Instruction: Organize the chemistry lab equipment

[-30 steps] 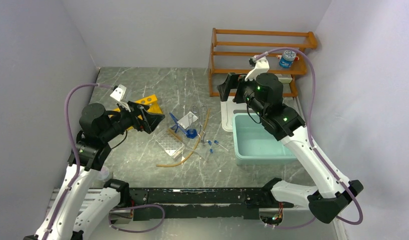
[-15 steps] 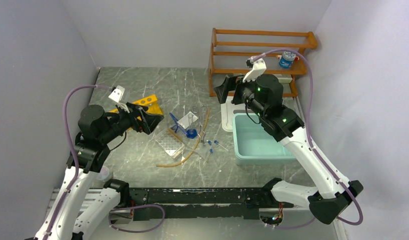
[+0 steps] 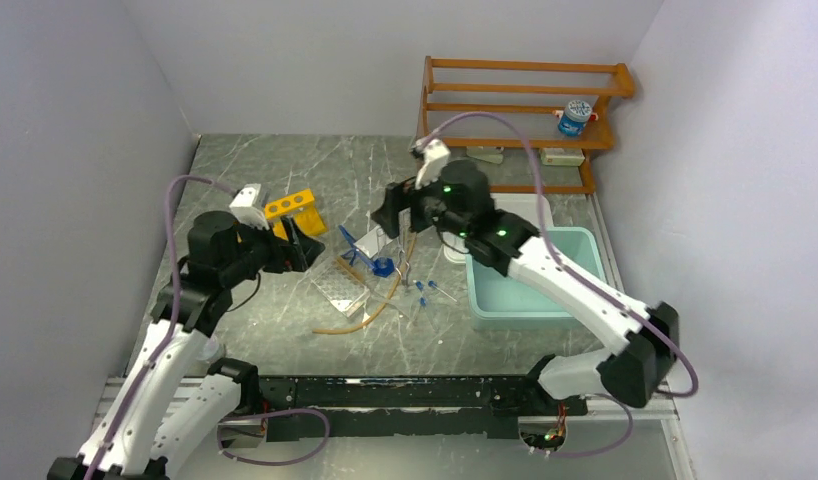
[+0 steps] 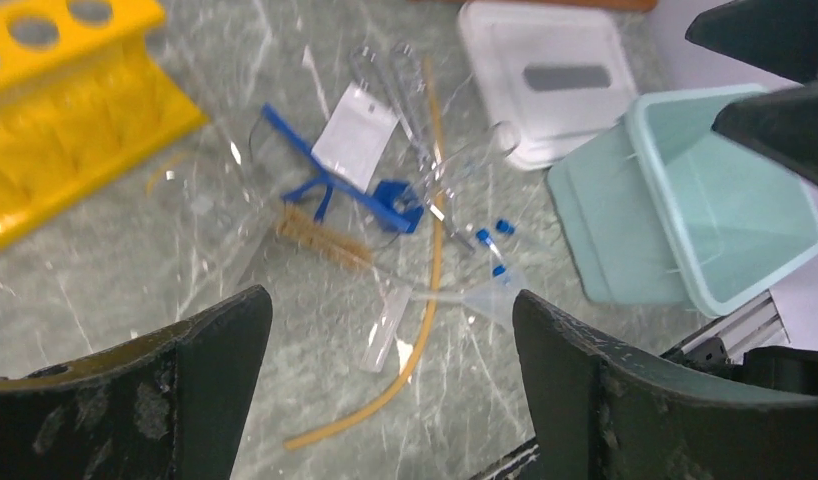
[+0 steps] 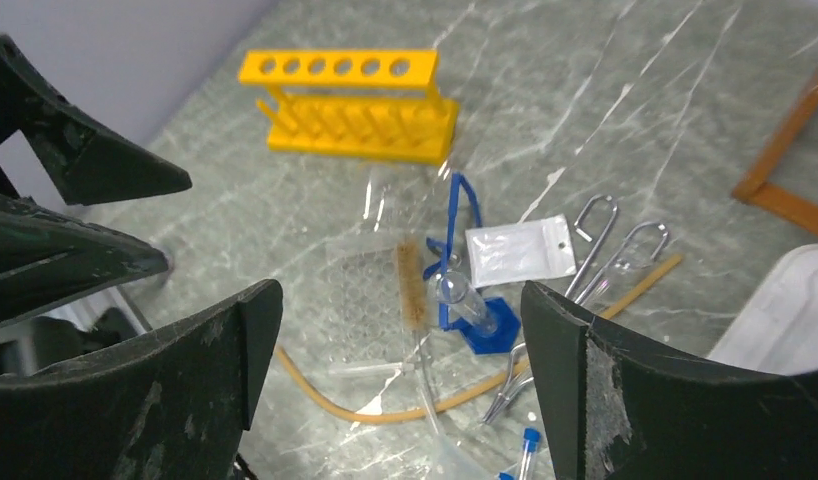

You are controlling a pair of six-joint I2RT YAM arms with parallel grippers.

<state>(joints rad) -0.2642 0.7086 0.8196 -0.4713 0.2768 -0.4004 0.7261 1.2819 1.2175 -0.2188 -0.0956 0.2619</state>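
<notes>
Tools: left gripper [image 4: 390, 293], jaws spread wide, empty, hovers at 9 o'clock of the goggles [image 5: 463, 205] in the top view; right gripper [image 5: 402, 288], jaws also wide, empty, hangs at their 12 o'clock. Around the goggles, mid-table: packet [image 5: 518, 250] just beside at 12 o'clock; tongs [image 5: 595, 240] at 1 o'clock; tray [image 5: 370, 290] at 8 o'clock; tube [image 5: 385, 410] curving from 1 to 7 o'clock; capped tubes [image 5: 530, 437] at 4 o'clock. Rack [image 5: 350, 105] at 10 o'clock, apart. Tub [image 3: 525, 290] at 3 o'clock, lid [image 4: 555, 80] just beside it at 11 o'clock.
</notes>
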